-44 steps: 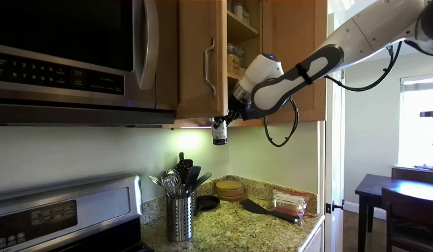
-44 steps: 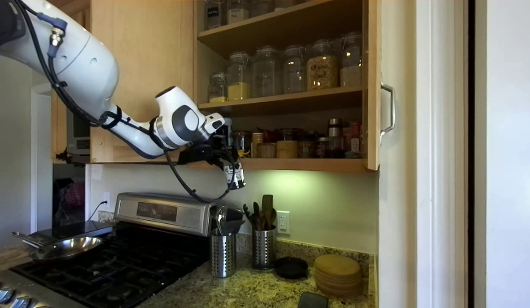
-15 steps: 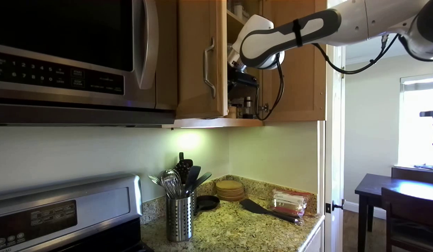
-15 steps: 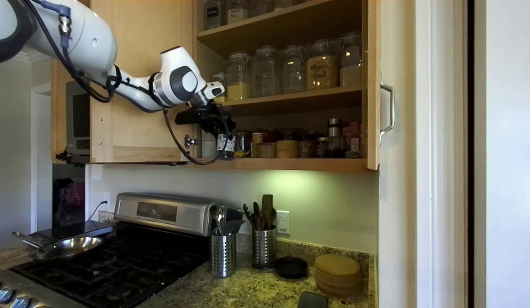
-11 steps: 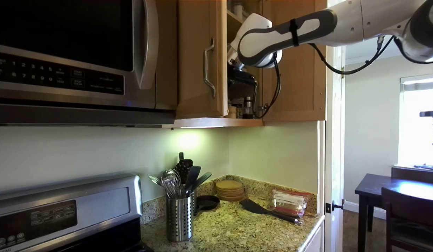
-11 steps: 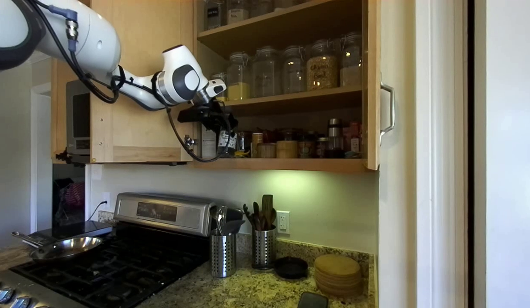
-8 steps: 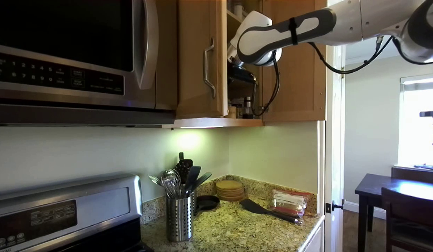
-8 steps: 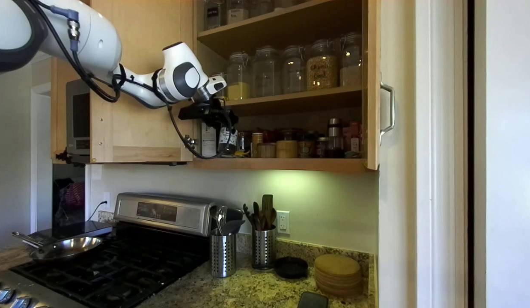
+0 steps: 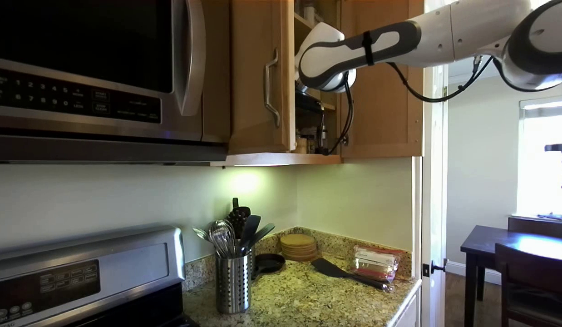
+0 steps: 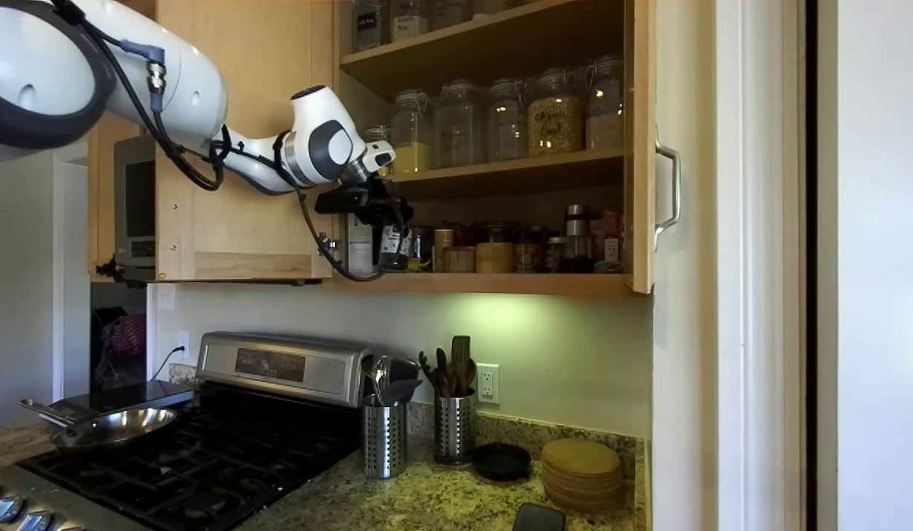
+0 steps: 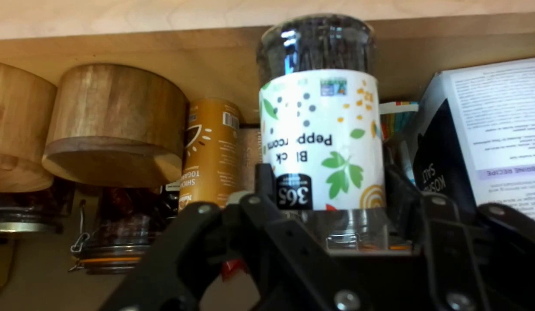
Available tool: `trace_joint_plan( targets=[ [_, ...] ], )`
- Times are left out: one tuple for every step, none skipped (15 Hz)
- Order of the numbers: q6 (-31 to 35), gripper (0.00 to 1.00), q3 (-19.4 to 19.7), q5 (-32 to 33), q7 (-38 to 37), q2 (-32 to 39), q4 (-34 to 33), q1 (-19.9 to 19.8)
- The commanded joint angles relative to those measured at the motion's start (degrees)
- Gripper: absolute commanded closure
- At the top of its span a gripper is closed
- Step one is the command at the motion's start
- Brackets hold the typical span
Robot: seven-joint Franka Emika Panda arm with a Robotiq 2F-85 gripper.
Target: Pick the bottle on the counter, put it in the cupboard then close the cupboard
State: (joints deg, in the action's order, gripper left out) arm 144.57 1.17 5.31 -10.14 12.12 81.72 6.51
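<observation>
Pincer (image 11: 330, 183) clamped on the bottle (image 11: 319, 142), I hold it nearly upright at the left of the lowest shelf (image 10: 501, 285) in the cupboard (image 10: 360, 96), by the front edge; whether its base rests there I cannot tell. Below, left to right in an exterior view, a frying pan (image 10: 121, 428) sits on the stove (image 10: 324, 369), and the speckled granite surface (image 10: 419, 501) carries a perforated utensil holder (image 10: 385, 446), a second holder (image 10: 455, 428), a small black pan (image 10: 501, 463) and a stack of round boards (image 10: 582, 479). At the right of an exterior view, a dark chair (image 9: 535, 272) and a window (image 9: 535, 181) show against the room's pale wall (image 9: 483, 150). For edges, I have the left door (image 9: 249, 68) standing open; then a salt box (image 11: 492, 142) just left of the bottle, wooden jars (image 10: 495, 258) to its right, and the right door (image 9: 381, 118), open too. Above the bottle runs the edge of the middle shelf (image 10: 501, 172). Between the doors is the open room my arm (image 10: 176, 81) reaches through.
</observation>
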Motion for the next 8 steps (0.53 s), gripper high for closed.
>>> trace_joint_plan(
  targets=[
    [5.18, 0.62, -0.3, -1.88, 2.01, 4.88, -3.92, -1.04],
    [6.1, 0.62, -0.29, -1.93, 2.11, 5.99, -4.65, -1.14],
    [6.79, 0.62, -0.65, -1.67, 1.96, 7.24, -5.87, -1.64],
    [7.63, 0.62, -0.56, -1.68, 1.97, 8.22, -6.75, -1.75],
    [8.06, 0.62, -0.19, -1.68, 1.94, 8.77, -7.21, -1.61],
    [7.72, 0.62, -0.12, -1.34, 1.75, 9.07, -8.02, -1.65],
    [7.4, 0.62, -0.09, -1.03, 1.76, 9.28, -8.48, -1.68],
    [6.84, 0.62, -0.02, -0.77, 1.77, 9.36, -8.81, -1.66]
  ],
)
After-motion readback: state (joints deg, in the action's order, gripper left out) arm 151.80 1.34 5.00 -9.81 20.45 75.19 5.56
